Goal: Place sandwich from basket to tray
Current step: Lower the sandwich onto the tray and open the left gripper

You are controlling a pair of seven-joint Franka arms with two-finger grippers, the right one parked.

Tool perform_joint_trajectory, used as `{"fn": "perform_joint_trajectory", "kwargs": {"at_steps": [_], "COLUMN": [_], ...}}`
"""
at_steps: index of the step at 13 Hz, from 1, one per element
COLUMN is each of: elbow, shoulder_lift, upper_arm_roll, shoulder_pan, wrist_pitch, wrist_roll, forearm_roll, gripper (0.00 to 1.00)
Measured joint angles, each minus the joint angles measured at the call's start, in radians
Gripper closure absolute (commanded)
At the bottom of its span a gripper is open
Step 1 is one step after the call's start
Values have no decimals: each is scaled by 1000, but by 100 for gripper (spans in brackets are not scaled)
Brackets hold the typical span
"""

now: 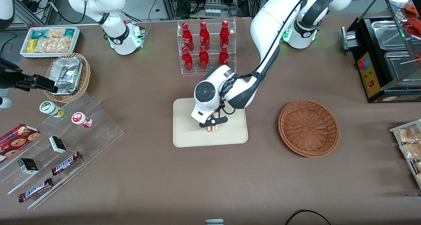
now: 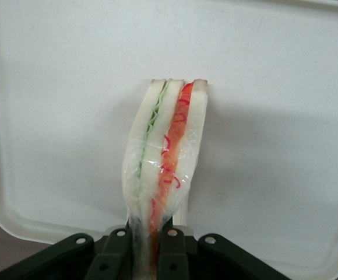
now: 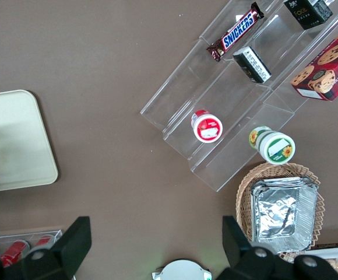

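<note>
The sandwich (image 1: 213, 128) is a clear-wrapped wedge of pale bread with red and green filling, held edge-on over the cream tray (image 1: 184, 133). My left gripper (image 1: 213, 122) is shut on it, directly above the tray's middle. In the left wrist view the sandwich (image 2: 168, 157) hangs pinched between the black fingers (image 2: 112, 256), with the tray (image 2: 285, 116) filling the background. I cannot tell whether the wedge touches the tray. The reddish-brown wicker basket (image 1: 308, 127) stands empty beside the tray, toward the working arm's end of the table.
A clear rack of red bottles (image 1: 206, 45) stands farther from the front camera than the tray. Toward the parked arm's end are a tan basket with foil trays (image 1: 68, 75), a white snack bin (image 1: 50, 40) and stepped acrylic shelves with candy bars (image 1: 65, 163). A black food warmer (image 1: 384, 54) sits at the working arm's end.
</note>
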Motion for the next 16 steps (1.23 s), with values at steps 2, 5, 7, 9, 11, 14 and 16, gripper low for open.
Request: {"fn": "perform_joint_trajectory", "kwargs": {"at_steps": [2,5,7,9,11,14,16], "elbow": [4,9,17,22,35,70,78], "shoulder_lift": [6,17,19,19,18,-9,-58], "upper_arm_roll": [0,0,1,2,2,3,3], "shoulder_pan": [-2,-2,-2,-2,-2,-1,-1], "wrist_pitch": [-1,-1,-1,-1,-7,-58,-112], "wrist_roll": [-41,-78,-87,-89,-91,-91,-91], "forearm_roll": [0,0,0,0,0,0,0], "gripper": [100,30,0,0,0,0,0]}}
